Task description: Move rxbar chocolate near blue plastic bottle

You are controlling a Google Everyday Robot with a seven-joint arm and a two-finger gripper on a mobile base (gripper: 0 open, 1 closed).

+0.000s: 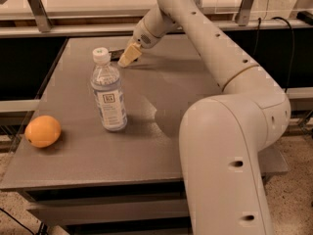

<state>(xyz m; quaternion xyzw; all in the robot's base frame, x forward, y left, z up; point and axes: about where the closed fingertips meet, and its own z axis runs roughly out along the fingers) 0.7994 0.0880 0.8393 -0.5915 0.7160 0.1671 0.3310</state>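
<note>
The end effector (126, 58) sits low at the far side of the surface (161, 146), right against the snack bar (115, 54) — whether it grips, I cannot tell. The bottle (108, 94) stands upright just in front; an orange (43, 130) lies at the left edge — well apart.

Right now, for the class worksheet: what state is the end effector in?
End effector: open or closed cannot be told; it is low at the far side of the table, behind the blue plastic bottle.
</note>
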